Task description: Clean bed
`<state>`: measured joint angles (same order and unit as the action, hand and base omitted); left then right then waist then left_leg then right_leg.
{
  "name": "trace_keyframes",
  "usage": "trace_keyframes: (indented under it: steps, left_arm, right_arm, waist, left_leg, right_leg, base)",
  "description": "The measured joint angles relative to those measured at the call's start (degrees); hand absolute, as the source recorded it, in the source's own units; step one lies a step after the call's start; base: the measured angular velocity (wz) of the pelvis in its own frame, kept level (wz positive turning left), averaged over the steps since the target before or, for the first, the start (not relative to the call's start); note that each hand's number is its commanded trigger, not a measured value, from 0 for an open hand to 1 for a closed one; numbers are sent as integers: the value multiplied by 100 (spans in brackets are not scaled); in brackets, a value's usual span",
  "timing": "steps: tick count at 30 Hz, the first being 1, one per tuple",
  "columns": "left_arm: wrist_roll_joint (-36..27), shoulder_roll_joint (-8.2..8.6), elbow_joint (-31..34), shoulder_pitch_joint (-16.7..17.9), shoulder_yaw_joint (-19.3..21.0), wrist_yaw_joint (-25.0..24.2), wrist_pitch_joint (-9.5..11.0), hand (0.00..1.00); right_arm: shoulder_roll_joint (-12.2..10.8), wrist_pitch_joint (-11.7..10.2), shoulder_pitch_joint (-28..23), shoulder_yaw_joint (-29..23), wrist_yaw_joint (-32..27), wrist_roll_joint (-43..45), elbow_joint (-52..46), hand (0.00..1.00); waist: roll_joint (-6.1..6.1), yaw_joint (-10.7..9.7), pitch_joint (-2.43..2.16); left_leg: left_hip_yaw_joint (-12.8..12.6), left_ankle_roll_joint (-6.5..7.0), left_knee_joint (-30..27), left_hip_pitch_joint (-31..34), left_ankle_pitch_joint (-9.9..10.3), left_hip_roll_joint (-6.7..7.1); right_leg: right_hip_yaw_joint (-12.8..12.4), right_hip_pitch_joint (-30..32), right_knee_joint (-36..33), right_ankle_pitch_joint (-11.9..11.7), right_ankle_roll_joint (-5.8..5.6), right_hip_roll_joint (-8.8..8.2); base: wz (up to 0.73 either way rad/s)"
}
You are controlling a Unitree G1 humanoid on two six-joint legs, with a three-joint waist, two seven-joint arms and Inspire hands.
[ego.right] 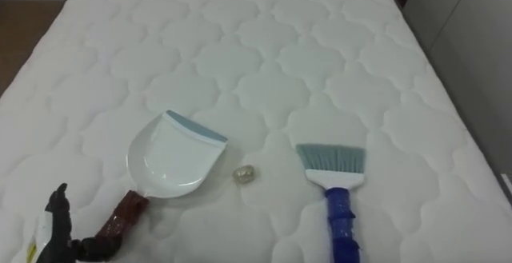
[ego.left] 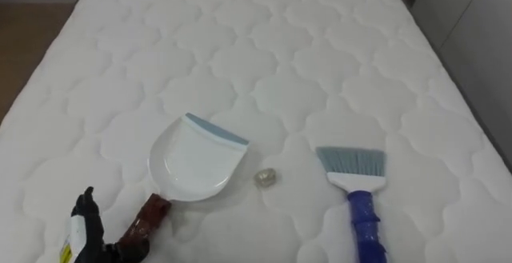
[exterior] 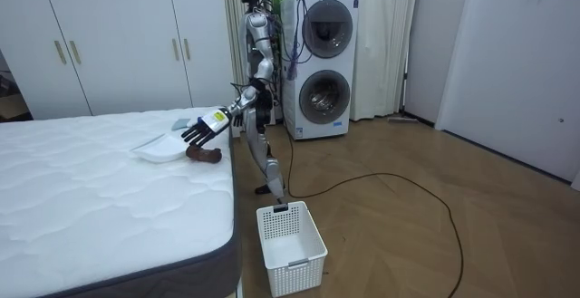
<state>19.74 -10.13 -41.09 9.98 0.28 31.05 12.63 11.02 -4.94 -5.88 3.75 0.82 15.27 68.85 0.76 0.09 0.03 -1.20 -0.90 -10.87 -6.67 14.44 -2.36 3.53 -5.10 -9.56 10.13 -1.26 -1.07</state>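
Bed: white quilted mattress, soft, likely to give under pressure; it carries everything.
Left hand: nearest, just beside the end of the dustpan's handle, fingers spread, holding nothing.
Dustpan: lies flat, probably light, stiff plastic; best held by its brown handle.
Scrap: small crumpled bit just right of the dustpan; likely light and quick to roll.
Brush: farther right of the dustpan, soft bristles pointing away; grip the blue handle.
Obstacle: the scrap sits beside the dustpan's lip, not before it.
Floor: far left beyond the dustpan.
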Motion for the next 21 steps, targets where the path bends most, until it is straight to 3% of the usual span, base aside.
trace_keyframes:
  steps: [21]
  left_arm:
    - [19,-3,58,-43,-56,-46,-7,0]
  right_arm:
    - [8,19,-41,-30,113,-151,-3,0]
  waist:
    - [-11,-115,26]
  left_leg:
    - [-30,0,2,41,-1,0]
  right_leg:
    - [-24,107,-6,-1,1,-1]
  base:
    - [0]
